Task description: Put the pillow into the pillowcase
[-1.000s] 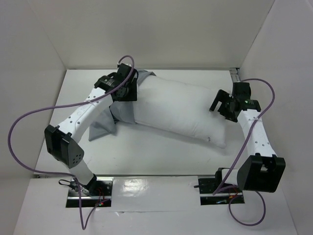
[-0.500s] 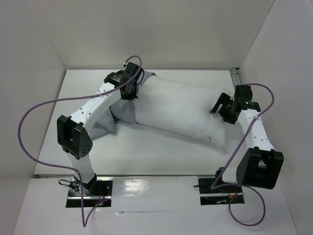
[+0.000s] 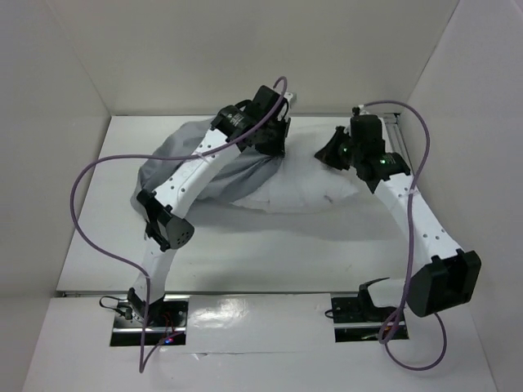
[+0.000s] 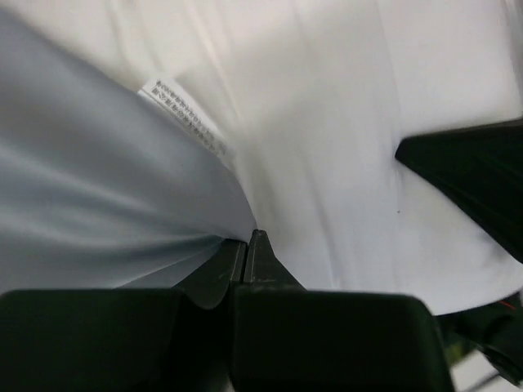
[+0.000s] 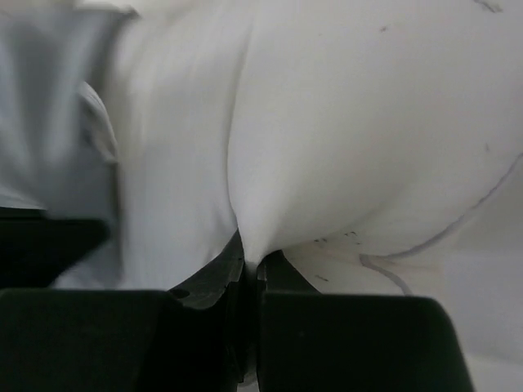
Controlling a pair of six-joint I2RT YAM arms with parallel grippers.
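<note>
both tools are clamped down rn. left tool [image 4: 248, 241] is pinched tight on the open edge of the pillowcase [image 4: 98, 212], blue-grey cloth bunched right btwn its tips. right tool [image 5: 249, 263] is squeezed onto a fold of the pillow [image 5: 351, 139], white fabric puckered into the jaws. from the top cam the pillow lies across the far half of the counter [image 3: 270, 245], its left part under the grey sack, its right end bare and poking toward the right arm. so imo this is the stuffing step, roughly halfway or a bit more. next move prob needs the left arm to drag the case mouth rightward over the bare end while the right one braces the pillow, w/o either pinch slipping. the right grip would have to let go before the mouth reaches it. writing: only a small white tag [image 4: 186, 122] right by the case edge, tiny print, too blurry to read. no brands afaict.
</note>
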